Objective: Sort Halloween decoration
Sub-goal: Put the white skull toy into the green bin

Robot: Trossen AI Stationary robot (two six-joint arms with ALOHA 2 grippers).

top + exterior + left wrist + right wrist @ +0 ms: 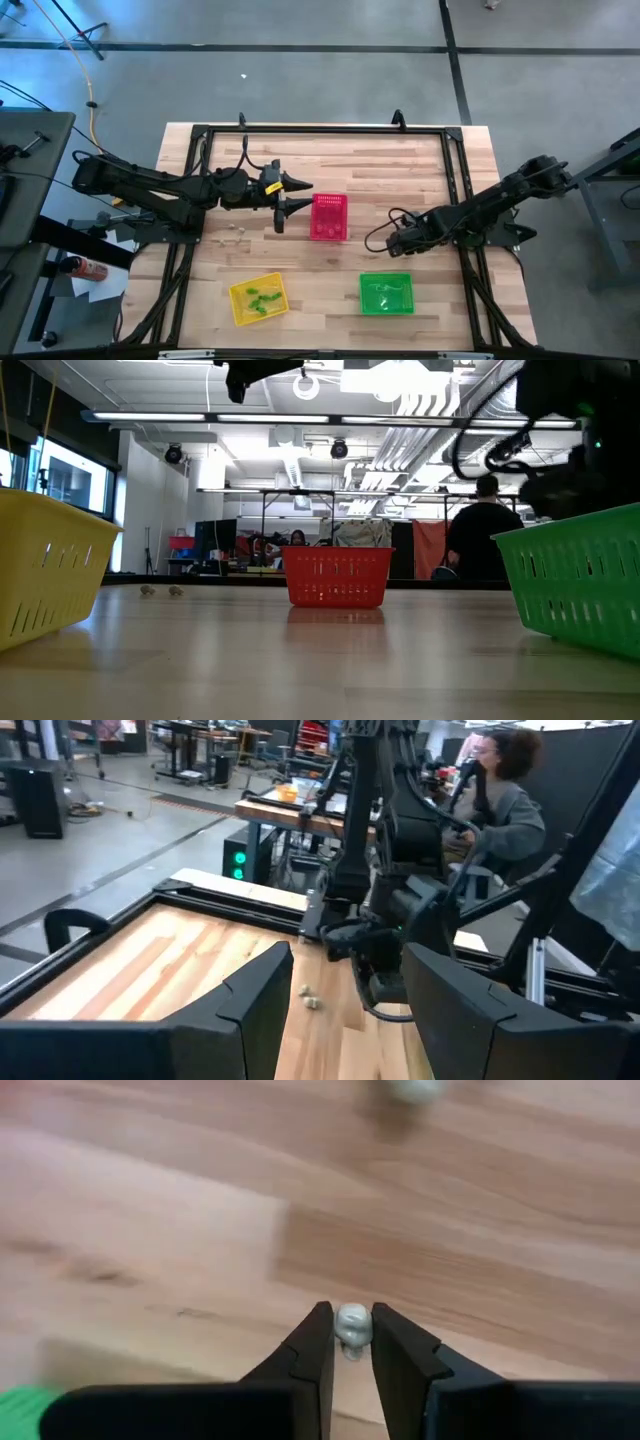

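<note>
Green trinkets [262,298] already lie in the yellow basket [258,299] at seven o'clock. Right pincer [350,1342] pinches a pale trinket [352,1326] over the surface [330,265]; left pincer [283,195] hangs spread. Loose trinkets [162,590] remain at nine o'clock.

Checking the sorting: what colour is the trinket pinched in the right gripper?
Pale whitish trinket, clamped in the right gripper; the right wrist view shows it best.
</note>
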